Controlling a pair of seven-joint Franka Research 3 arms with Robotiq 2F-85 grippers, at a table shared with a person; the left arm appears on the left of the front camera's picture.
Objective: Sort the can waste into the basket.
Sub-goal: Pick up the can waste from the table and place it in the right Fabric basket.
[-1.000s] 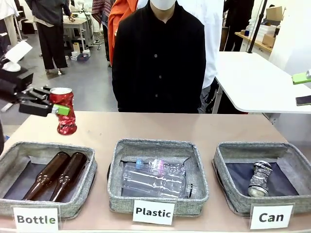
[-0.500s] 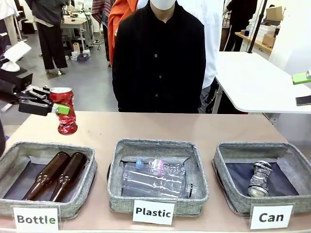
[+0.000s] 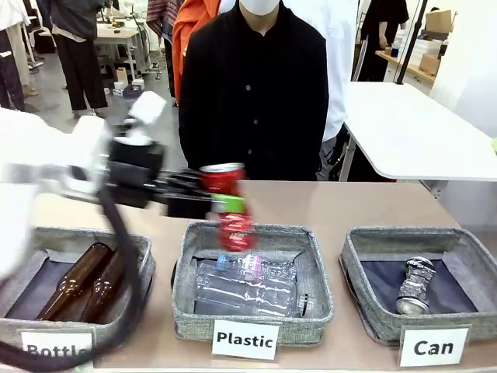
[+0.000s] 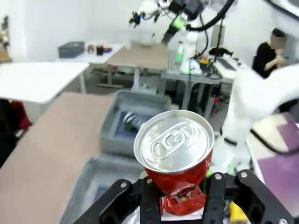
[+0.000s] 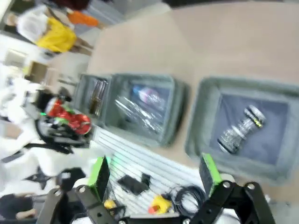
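Starting nearest us, three grey baskets sit in a row, and we're using the Plastic basket [image 3: 252,284] in the middle as our anchor, with its clear plastic bottles [image 3: 245,284] lying inside. To its left is the Bottle basket [image 3: 74,284] with two brown glass bottles [image 3: 85,280], and to its right the Can basket [image 3: 419,284], where the silver-grey can [image 3: 414,285] is already lying on the dark lining.

Just above the Plastic basket's far rim, our left gripper [image 3: 221,203] has its fingers pinched on the crushed red can [image 3: 229,206], silver top up. In the left wrist view that red can [image 4: 176,156] sits upright between the two fingers, gripped around the middle of the crumpled body. We guess that's so it hangs clear of the rims while it travels sideways. It's in the air, touching no basket, and not yet over the Can basket.

Our right gripper [image 5: 154,175] has its jaws spread wide with nothing between the green pads, looking down from above at the Can basket.

Beyond the Plastic basket, a person in black [image 3: 256,93] stands at the table's far edge.
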